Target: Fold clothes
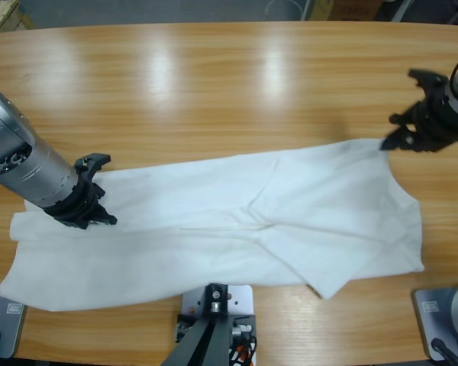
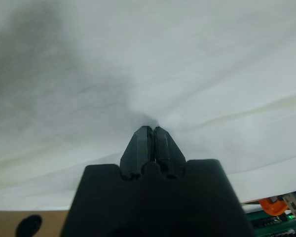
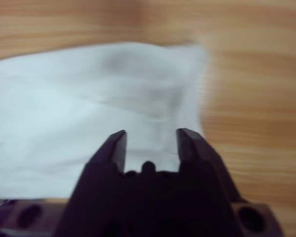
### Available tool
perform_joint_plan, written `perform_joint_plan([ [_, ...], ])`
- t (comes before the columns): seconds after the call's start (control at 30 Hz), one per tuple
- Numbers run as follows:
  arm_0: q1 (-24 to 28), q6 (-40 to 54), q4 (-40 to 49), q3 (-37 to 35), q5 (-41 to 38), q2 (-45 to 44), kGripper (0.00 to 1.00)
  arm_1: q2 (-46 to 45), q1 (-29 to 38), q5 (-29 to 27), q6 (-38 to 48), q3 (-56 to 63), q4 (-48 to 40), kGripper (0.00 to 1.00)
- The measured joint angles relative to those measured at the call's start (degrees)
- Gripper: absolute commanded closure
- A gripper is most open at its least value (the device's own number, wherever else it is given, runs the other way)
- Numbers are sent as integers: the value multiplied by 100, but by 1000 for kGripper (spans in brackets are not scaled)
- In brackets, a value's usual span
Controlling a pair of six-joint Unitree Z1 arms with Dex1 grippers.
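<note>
Below, T-shirt (image 1: 237, 221) under left fingers (image 2: 143, 143), corner beneath right fingers (image 3: 117, 145)

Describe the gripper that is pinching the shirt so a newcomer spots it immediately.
On the wooden table lies a white T-shirt, spread lengthwise. The left gripper presses into the cloth's end, on a thick silver arm. Its jaws are shut on fabric, while the right gripper hovers open at the opposite corner.

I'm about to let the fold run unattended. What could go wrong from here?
1. The left gripper has its jaws shut on a small pinch of the white T-shirt; the thin fabric might slip free when lifted.
2. The right gripper, jaws open, sits at the shirt's far corner; it may close on wooden table, missing the cloth.
</note>
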Motion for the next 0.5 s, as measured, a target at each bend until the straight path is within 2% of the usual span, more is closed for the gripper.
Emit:
perform_joint_plan([
  [0.07,0,-4,0,1,0,0,1000,-81,549,202,203,-264,-27,92],
  [0.1,0,-4,0,1,0,0,1000,-67,777,249,336,-355,-77,94],
  [0.2,0,-5,0,5,-1,-16,1000,178,1143,277,827,-513,-214,126],
  [0.5,-6,-90,0,102,-2,-105,1000,1600,1658,173,1998,-899,-714,277],
])
